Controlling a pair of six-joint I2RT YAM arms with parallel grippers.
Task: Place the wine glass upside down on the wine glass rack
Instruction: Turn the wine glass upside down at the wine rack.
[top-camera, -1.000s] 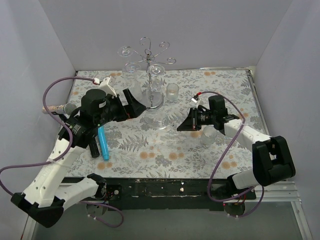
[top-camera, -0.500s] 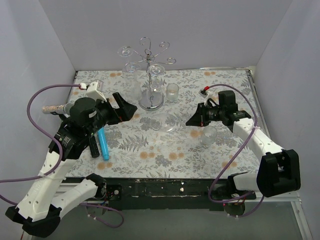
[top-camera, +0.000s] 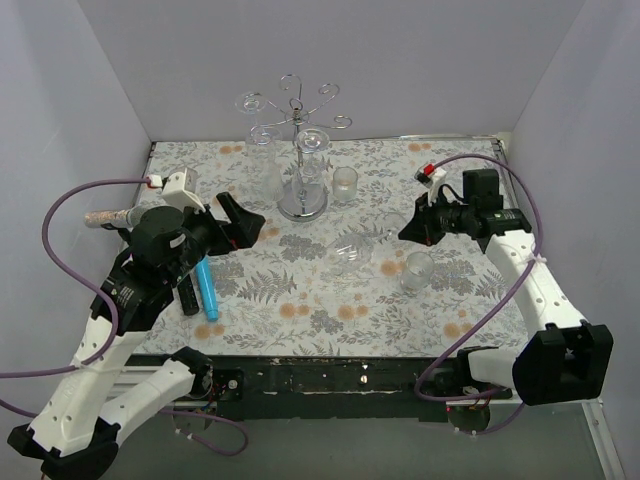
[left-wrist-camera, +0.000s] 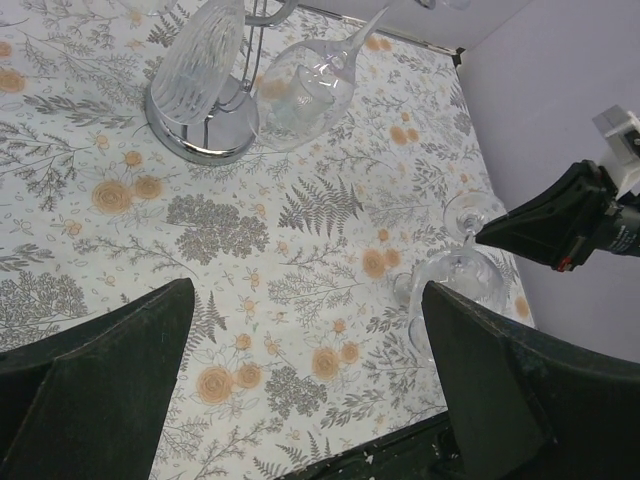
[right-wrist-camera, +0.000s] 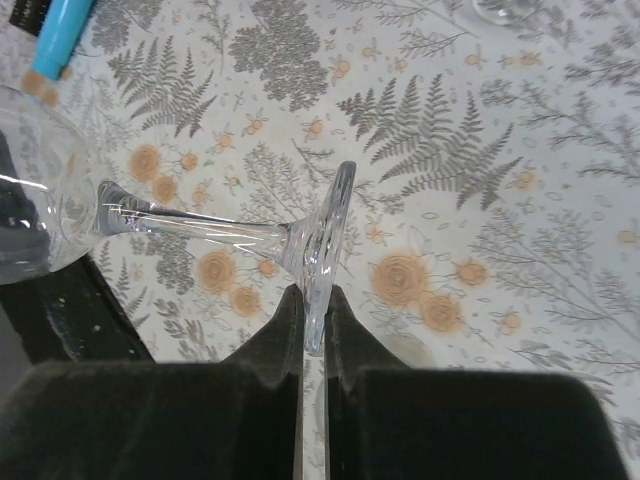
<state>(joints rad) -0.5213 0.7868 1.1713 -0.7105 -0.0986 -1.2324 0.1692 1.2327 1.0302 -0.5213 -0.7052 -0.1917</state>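
Note:
The wine glass (top-camera: 350, 250) hangs on its side above the table, bowl to the left. My right gripper (top-camera: 408, 232) is shut on the rim of its foot. In the right wrist view the fingers (right-wrist-camera: 290, 320) pinch the foot of the wine glass (right-wrist-camera: 322, 240), and the stem runs left to the bowl. The wine glass rack (top-camera: 300, 118) stands at the back centre on a mirrored base, with another glass (top-camera: 312, 148) hanging from it. My left gripper (top-camera: 238, 222) stands open and empty, left of the rack. The left wrist view shows the rack base (left-wrist-camera: 200, 140) and the held wine glass (left-wrist-camera: 465, 278).
A small tumbler (top-camera: 345, 183) stands right of the rack base. Another clear glass (top-camera: 418, 270) stands near the front right. A blue tube (top-camera: 207, 287) and a black object (top-camera: 188, 296) lie under my left arm. A ribbed glass (left-wrist-camera: 200, 60) hangs by the rack pole.
My right gripper has drawn back to the right, carrying the wine glass with it. My left gripper has pulled away to the left and opened a little wider.

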